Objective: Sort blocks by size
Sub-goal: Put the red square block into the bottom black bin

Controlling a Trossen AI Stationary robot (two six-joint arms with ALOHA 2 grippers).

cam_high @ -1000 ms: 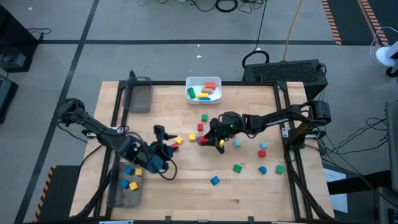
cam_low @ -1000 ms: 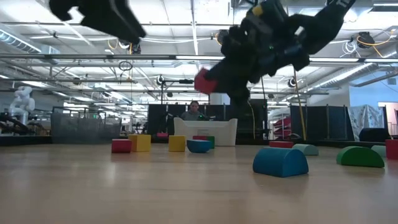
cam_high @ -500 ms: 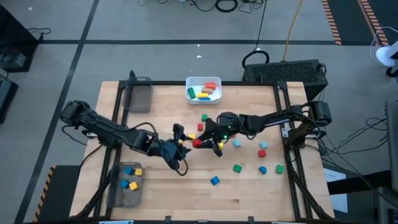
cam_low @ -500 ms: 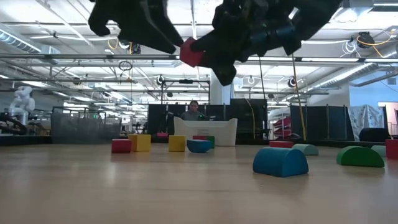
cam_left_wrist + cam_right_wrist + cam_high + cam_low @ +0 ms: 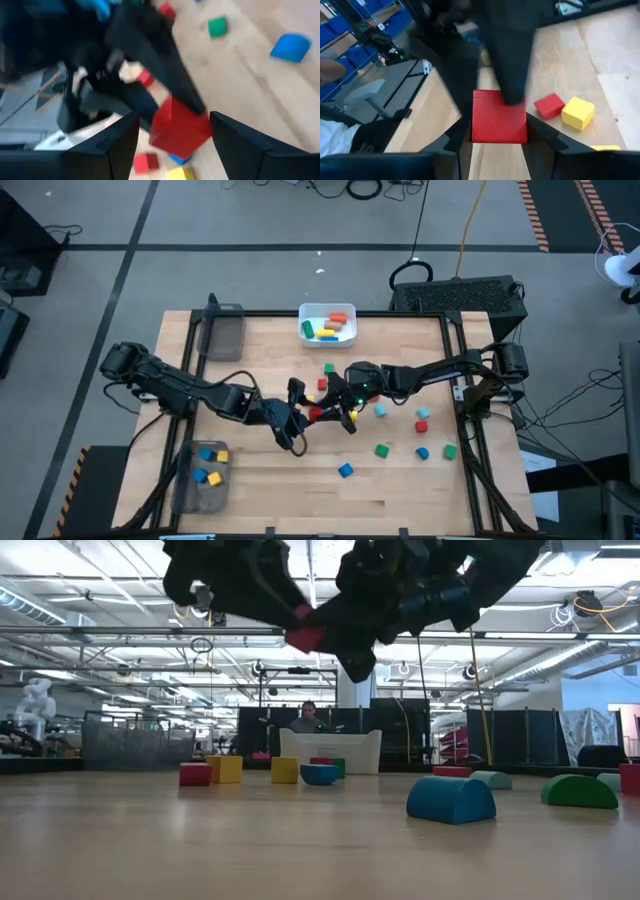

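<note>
My right gripper (image 5: 324,409) is shut on a red cube (image 5: 316,412) and holds it in the air above the middle of the table. The cube also shows in the low view (image 5: 305,637). My left gripper (image 5: 298,412) is open and meets it from the table's left. In the left wrist view its two fingers stand on either side of the cube (image 5: 180,127). Loose blocks lie on the table: green (image 5: 329,368), red (image 5: 322,384), yellow (image 5: 308,399), blue (image 5: 345,470) and several more toward the right. My right gripper pinches the red cube by two opposite sides (image 5: 476,125) between its two fingers, coming from the table's right. The cube is lifted clear of the table. My left gripper: its fingers (image 5: 227,140) stand close beside the cube, but I cannot tell whether they touch it.
A white bin (image 5: 303,328) with several blocks stands at the far edge. A clear grey tray (image 5: 225,335) sits at the far left. Another tray (image 5: 186,480) at the near left holds blue and yellow blocks. A person shows far behind the table (image 5: 308,718).
My left gripper has gone from left of the table's middle toward the table's right, up to the red cube. My right gripper has gone a little up and toward the table's left with the cube, which stays clear of the table.
</note>
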